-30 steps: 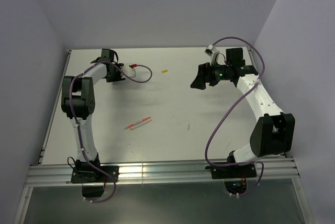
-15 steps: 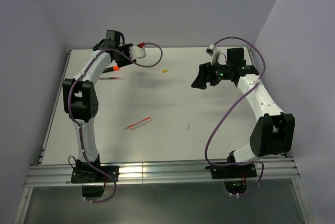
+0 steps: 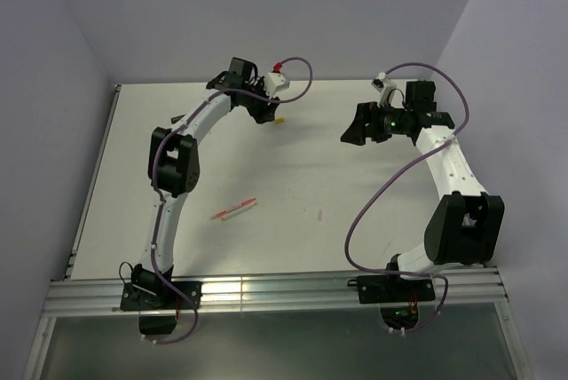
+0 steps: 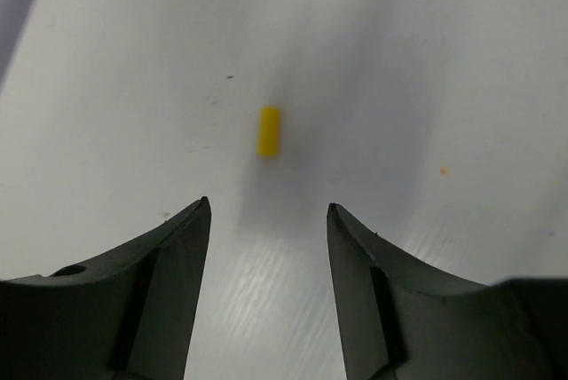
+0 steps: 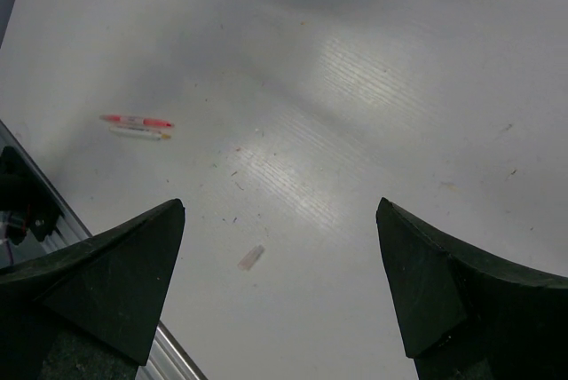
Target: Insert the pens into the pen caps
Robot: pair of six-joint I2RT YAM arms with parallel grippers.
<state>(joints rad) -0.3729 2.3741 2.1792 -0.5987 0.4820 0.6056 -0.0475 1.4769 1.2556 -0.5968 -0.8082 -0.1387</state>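
A small yellowish pen cap (image 4: 269, 130) lies on the white table just ahead of my left gripper (image 4: 267, 205), which is open with nothing between its fingers. From above, the left gripper (image 3: 267, 113) hovers at the far centre, right beside that cap (image 3: 279, 120). A thin red pen and a white pen (image 3: 235, 209) lie side by side mid-table, also seen in the right wrist view as the pens (image 5: 138, 125). A pale cap (image 3: 319, 215) lies to their right, a different cap (image 5: 251, 257). My right gripper (image 3: 352, 134) hangs open and empty above the table (image 5: 280, 205).
An aluminium rail (image 3: 266, 289) runs along the near table edge by the arm bases. Purple walls close in the table on the left, back and right. The left arm's elbow (image 3: 173, 160) stretches over the left part of the table.
The left arm swung from the far-left corner rightward to the yellowish cap, its jaws widening. The right gripper shifted a little to the right.
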